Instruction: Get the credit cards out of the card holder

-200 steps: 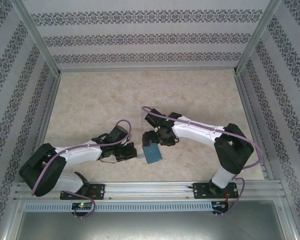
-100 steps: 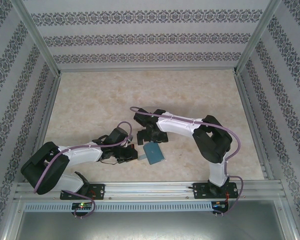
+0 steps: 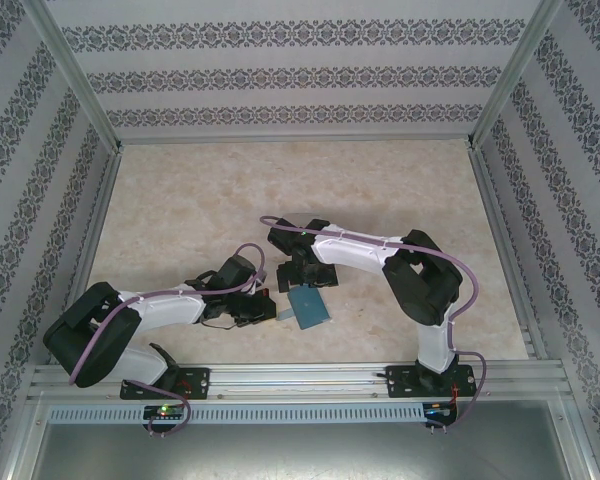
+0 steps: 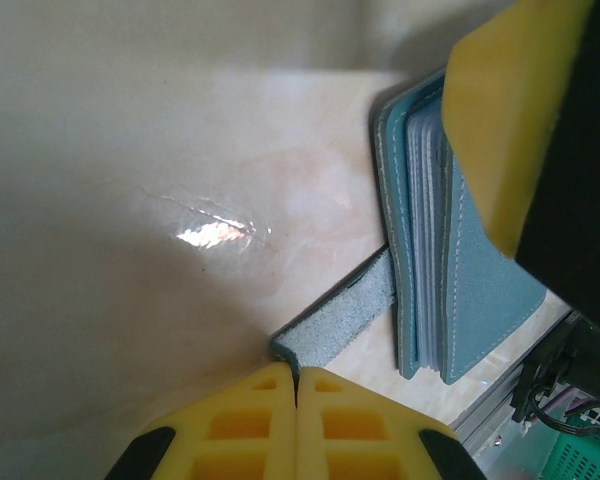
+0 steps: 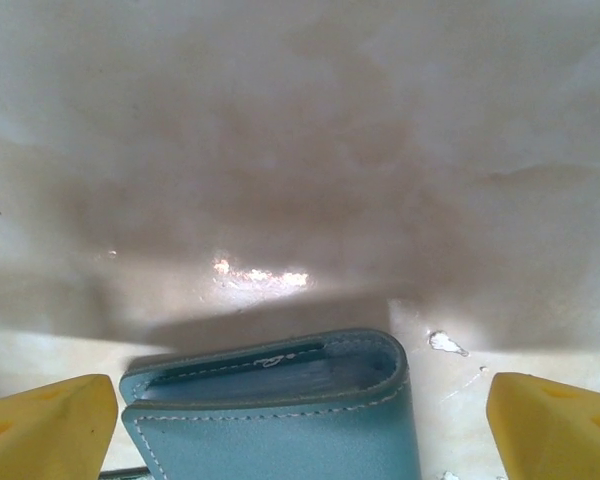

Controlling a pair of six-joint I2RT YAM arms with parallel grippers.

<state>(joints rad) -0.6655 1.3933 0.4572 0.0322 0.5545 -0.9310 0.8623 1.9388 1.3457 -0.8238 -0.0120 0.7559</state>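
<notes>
The teal-blue card holder [image 3: 309,309] lies closed on the table between the two arms. In the left wrist view its covers [image 4: 472,270] stand on edge with pale layered leaves between them; the credit cards are hidden inside. My left gripper [image 3: 267,309] is shut on the holder's fuzzy strap tab [image 4: 338,322], pinched between the yellow fingertips [image 4: 297,378]. My right gripper [image 3: 304,278] hangs over the holder's far edge, open wide, with the holder [image 5: 280,420] between its fingers [image 5: 50,425] and touching neither. One right finger [image 4: 510,110] looms over the holder.
The beige marble-patterned table [image 3: 200,200] stretches behind and to both sides of the arms. Patterned walls with metal frame posts [image 3: 495,180] enclose it. An aluminium rail [image 3: 300,380] runs along the near edge, close in front of the holder.
The right arm folded its elbow inward and its gripper shifted left over the holder's far edge, its jaws narrowing slightly. The left gripper and the holder have stayed put.
</notes>
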